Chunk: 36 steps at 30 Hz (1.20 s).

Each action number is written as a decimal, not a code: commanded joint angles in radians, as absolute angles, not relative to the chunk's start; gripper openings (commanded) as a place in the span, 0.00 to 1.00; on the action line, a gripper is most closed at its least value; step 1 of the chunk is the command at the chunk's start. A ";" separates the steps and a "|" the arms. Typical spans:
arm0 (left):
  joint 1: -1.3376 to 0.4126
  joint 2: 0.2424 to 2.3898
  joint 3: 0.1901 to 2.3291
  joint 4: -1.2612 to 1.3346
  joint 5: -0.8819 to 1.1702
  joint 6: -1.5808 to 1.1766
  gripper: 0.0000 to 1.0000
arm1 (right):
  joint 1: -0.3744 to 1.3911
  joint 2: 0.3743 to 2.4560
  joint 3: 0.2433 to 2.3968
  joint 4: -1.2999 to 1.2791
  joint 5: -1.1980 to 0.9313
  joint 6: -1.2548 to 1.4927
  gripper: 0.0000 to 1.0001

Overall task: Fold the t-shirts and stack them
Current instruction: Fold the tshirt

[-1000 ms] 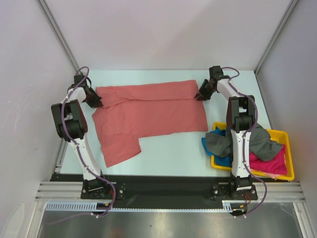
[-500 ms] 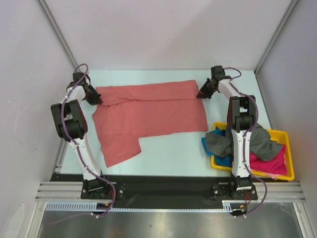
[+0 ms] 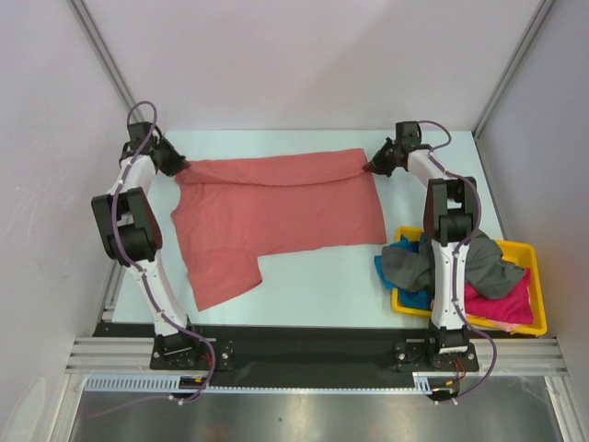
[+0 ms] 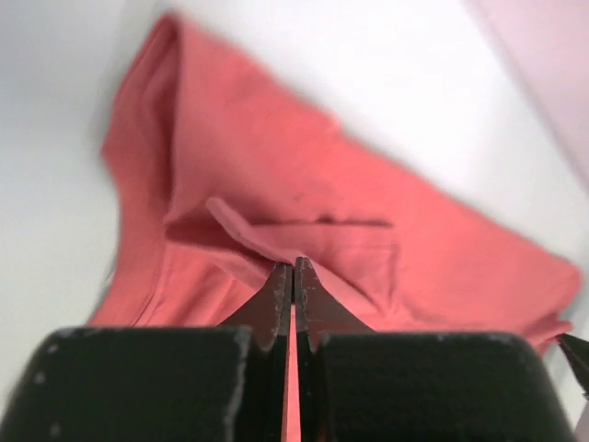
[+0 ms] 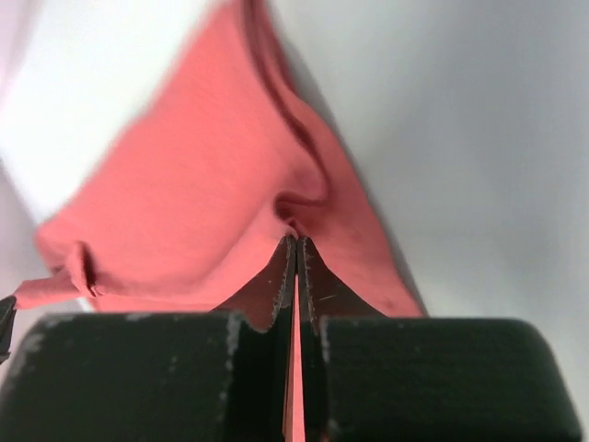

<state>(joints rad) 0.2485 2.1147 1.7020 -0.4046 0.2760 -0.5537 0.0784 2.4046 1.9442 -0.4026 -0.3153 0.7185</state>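
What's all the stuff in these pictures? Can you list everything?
red shirt: 1, salmon-red, spread on the table, far edge lifted at both ends
grey shirt: 1, dark grey, draped over the tray
blue shirt: 1, bright blue, poking out at the tray's left side
pink shirt: 1, magenta, in the tray
tray: 1, yellow, table's near right
table: 1, pale
left gripper: 1, black, shut on the red shirt's far left corner
right gripper: 1, black, shut on its far right corner
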 commanded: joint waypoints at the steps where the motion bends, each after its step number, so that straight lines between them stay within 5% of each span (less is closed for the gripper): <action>1: 0.242 2.042 1.769 -0.220 0.322 -0.609 0.00 | 0.060 2.336 1.989 -0.206 -0.353 0.758 0.00; 13: 0.242 2.218 1.994 0.103 0.348 -0.726 0.00 | 0.028 2.588 2.391 -0.054 -0.408 0.870 0.00; 20: 0.242 2.328 2.161 0.097 0.344 -0.741 0.00 | 0.015 2.694 2.479 0.086 -0.400 0.945 0.00; 36: 0.241 2.261 2.085 0.008 0.302 -0.675 0.00 | 0.012 2.682 2.478 -0.046 -0.399 0.954 0.00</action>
<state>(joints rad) 0.2398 2.3405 2.1025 0.0315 0.3279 -0.7147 0.0235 2.7453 2.4580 0.0082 -0.4057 0.9508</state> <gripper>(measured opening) 0.009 0.011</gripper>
